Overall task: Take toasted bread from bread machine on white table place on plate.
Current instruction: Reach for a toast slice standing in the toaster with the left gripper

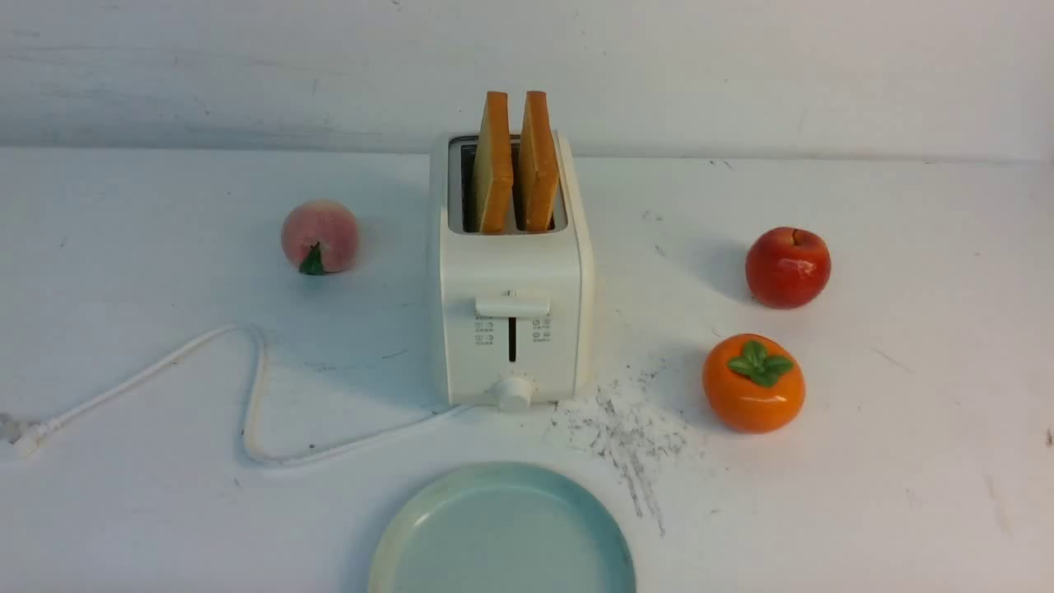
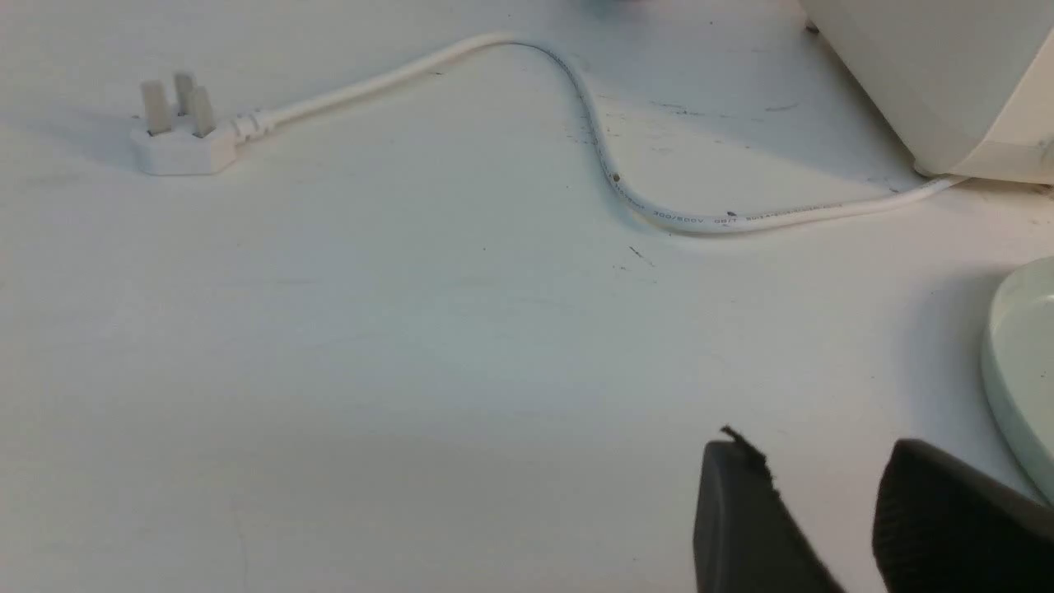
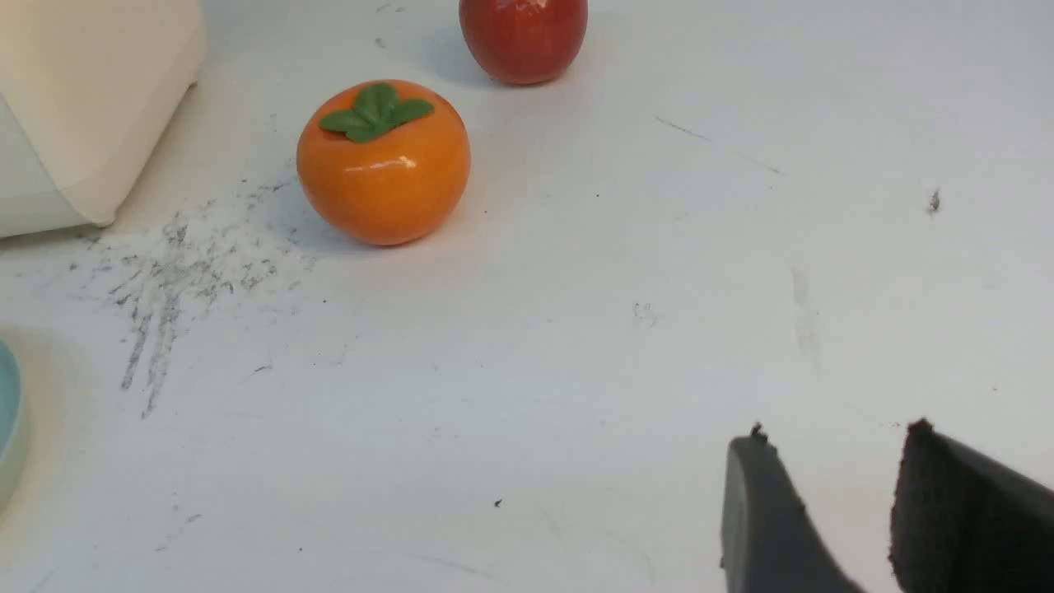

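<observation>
Parted, empty jaws on my left gripper [image 2: 819,451] and right gripper [image 3: 836,432]. Toasted bread [image 1: 494,165] stands in the bread machine [image 1: 510,272].

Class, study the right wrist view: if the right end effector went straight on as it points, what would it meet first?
Probably bare white table; the right end effector aims past the persimmon, though depth is unclear.

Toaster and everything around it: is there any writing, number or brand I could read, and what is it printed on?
"300/500V", as far as it can be made out: grey print along the power cord; the rest of that print is too blurred to read.
Small icons with tiny captions on the bread machine front: too small to read.
Plug, plate, peach, apple, persimmon: no text visible.
</observation>
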